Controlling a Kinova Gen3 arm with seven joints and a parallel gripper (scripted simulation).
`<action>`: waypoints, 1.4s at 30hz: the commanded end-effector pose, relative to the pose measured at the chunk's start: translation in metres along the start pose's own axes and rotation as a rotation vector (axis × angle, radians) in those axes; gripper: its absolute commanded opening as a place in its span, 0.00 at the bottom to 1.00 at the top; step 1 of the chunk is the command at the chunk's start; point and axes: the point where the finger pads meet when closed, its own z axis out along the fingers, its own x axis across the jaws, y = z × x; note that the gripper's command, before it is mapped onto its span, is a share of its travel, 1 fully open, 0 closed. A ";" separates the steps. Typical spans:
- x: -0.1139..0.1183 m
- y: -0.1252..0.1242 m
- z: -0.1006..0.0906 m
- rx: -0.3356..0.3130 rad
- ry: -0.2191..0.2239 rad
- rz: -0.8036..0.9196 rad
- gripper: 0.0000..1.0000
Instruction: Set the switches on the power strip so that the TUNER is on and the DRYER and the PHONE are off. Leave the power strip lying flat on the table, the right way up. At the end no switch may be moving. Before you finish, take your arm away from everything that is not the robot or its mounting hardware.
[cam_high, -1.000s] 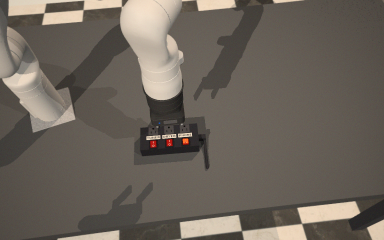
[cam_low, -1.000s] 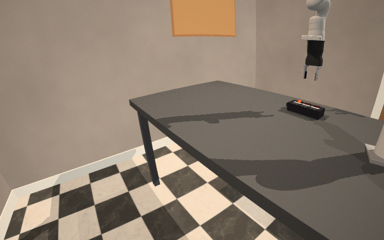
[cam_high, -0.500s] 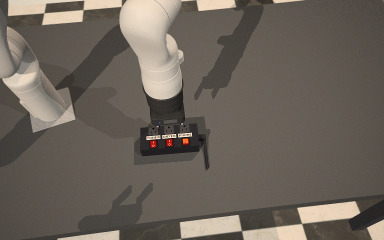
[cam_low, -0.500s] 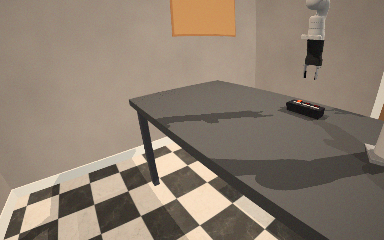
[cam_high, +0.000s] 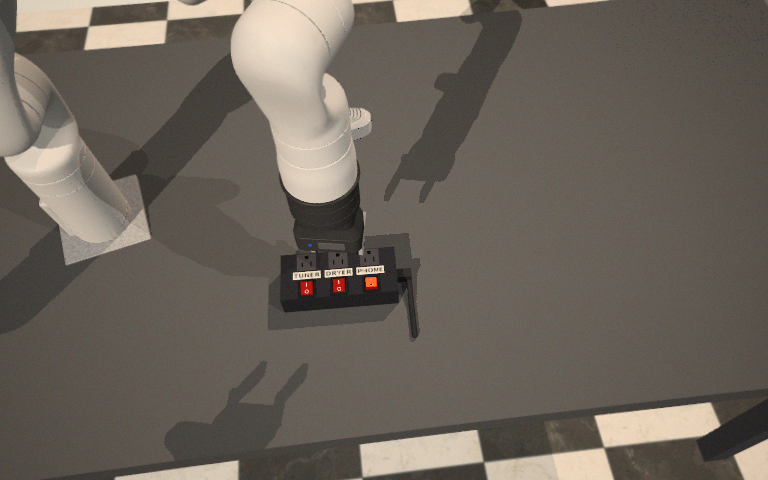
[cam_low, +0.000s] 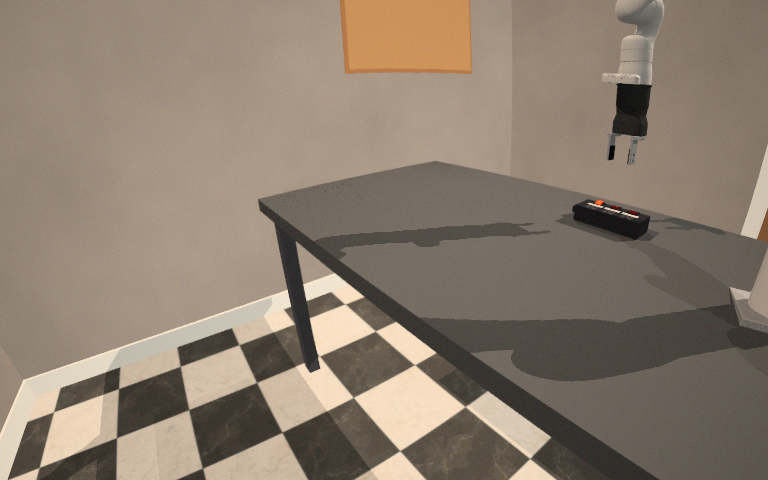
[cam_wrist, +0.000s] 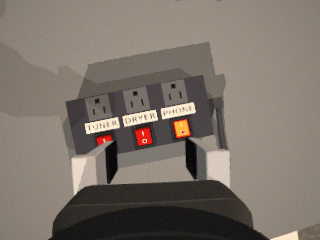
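A black power strip (cam_high: 338, 277) lies flat on the dark table, right way up. It has three red rocker switches labelled TUNER (cam_high: 306, 288), DRYER (cam_high: 338, 285) and PHONE (cam_high: 370, 283). The PHONE switch glows brighter orange; the TUNER and DRYER switches are darker red. The strip also shows in the side view (cam_low: 610, 217) and in the wrist view (cam_wrist: 142, 122). My gripper (cam_low: 621, 150) hangs well above the strip, open and empty. In the wrist view my gripper (cam_wrist: 151, 154) has its fingers spread on either side of the DRYER switch.
A short black cable stub (cam_high: 410, 305) sticks out from the strip's right end toward the front. The arm's base (cam_high: 84, 209) stands at the left on a grey plate. The table's front edge (cam_high: 396, 435) runs below the strip.
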 end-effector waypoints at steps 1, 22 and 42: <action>-0.003 -0.003 0.003 0.001 -0.002 0.046 1.00; -0.022 -0.009 0.032 0.007 -0.006 0.683 1.00; -0.048 -0.003 0.054 0.004 -0.002 1.287 1.00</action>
